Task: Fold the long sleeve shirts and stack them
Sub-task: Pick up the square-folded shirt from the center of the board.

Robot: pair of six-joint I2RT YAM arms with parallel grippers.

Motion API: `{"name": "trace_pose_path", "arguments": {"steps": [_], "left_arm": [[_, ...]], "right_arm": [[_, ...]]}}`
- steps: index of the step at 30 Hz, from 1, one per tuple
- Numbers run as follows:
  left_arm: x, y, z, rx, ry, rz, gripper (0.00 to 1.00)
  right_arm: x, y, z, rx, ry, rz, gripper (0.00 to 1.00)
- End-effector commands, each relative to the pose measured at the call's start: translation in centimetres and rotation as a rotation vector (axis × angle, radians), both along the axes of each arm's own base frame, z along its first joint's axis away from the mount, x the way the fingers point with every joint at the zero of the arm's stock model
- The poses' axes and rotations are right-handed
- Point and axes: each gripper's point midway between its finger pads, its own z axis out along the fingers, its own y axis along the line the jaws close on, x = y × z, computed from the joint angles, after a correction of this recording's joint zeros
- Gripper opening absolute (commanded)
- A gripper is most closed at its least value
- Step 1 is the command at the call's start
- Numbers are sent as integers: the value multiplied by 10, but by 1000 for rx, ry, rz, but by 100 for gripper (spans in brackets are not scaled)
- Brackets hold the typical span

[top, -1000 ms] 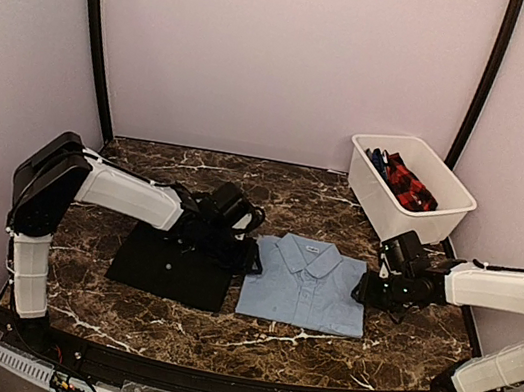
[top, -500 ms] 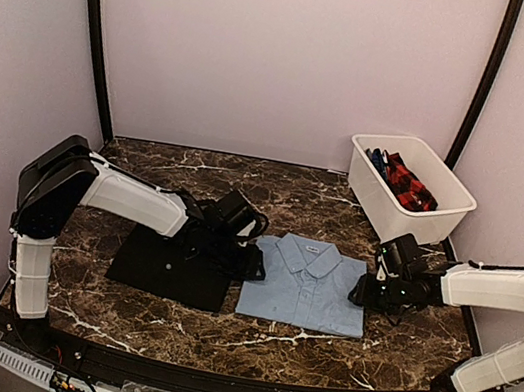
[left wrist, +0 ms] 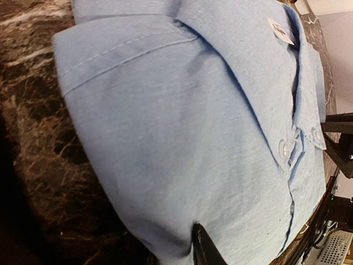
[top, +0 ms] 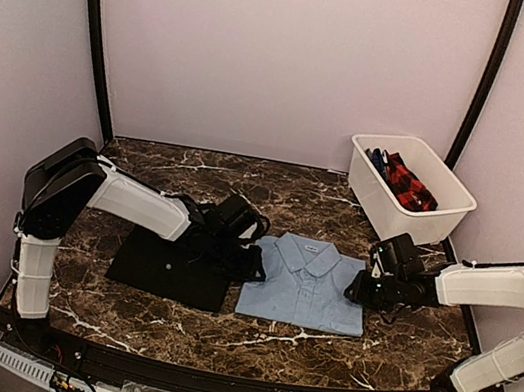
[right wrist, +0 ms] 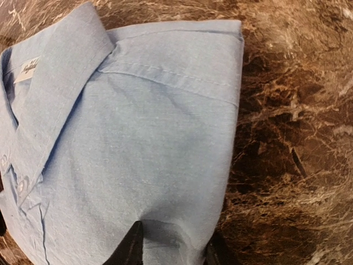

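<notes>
A folded light-blue long sleeve shirt (top: 305, 283) lies collar-up on the marble table, and it fills the left wrist view (left wrist: 209, 121) and the right wrist view (right wrist: 138, 143). My left gripper (top: 252, 261) is at its left edge. One dark finger (left wrist: 201, 248) presses a dimple into the cloth, with the edge pinched in the jaws (left wrist: 174, 249). My right gripper (top: 360, 286) is at the right edge. There the folded edge bunches between the two fingertips (right wrist: 172, 244). A red-black checked shirt (top: 408, 184) and a dark blue one (top: 378, 159) lie in the bin.
A folded black garment (top: 173, 267) lies left of the blue shirt, partly under my left arm. A white bin (top: 442, 210) stands at the back right. Brown marble table (top: 247, 341) runs to a black front rail, with pale walls on three sides.
Both grippers slid inward onto the shirt's side edges and their jaws narrowed on the cloth. The shirt itself has not shifted.
</notes>
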Motion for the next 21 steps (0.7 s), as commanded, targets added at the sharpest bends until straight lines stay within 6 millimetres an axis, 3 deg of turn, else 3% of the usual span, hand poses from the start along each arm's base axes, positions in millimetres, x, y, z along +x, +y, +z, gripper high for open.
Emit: {"name": "trace_pose_path", "arguments": {"steps": [1,5,7,11,21], "left_arm": [[-24,3,-30,22,114,-17,15],[-22,-2,-21,-2,103,-22,1],[-19,-5,-14,-16,88,-24,0],[-13,-11,8,-46,50,-30,0],[-8,-10,67,-72,-37,-59,0]], "right_arm": [[-14,4,-14,1,63,21,27],[-13,6,-9,8,53,23,7],[-12,8,-4,18,43,27,0],[-10,11,10,29,20,34,0],[-3,30,76,140,-87,38,0]]}}
